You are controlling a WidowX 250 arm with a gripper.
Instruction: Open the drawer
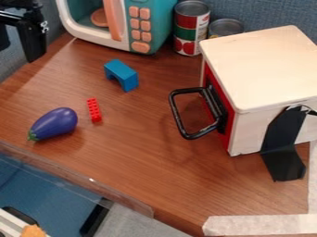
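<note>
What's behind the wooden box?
A red-and-green can and a second can by its far corner; the box hides the second's base. Blue-gray fabric wall beyond. Anything lower behind is covered.

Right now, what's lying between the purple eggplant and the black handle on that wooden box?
In the camera view, a red brick lies between them, close to the eggplant; from there to the handle is bare tabletop.

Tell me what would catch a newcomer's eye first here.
Likely the pale box at the right, its red front carrying a big black handle that juts out over the table. Next, the purple eggplant lying at the lower left. Then the teal toy microwave at the top, left of the cans.
</note>
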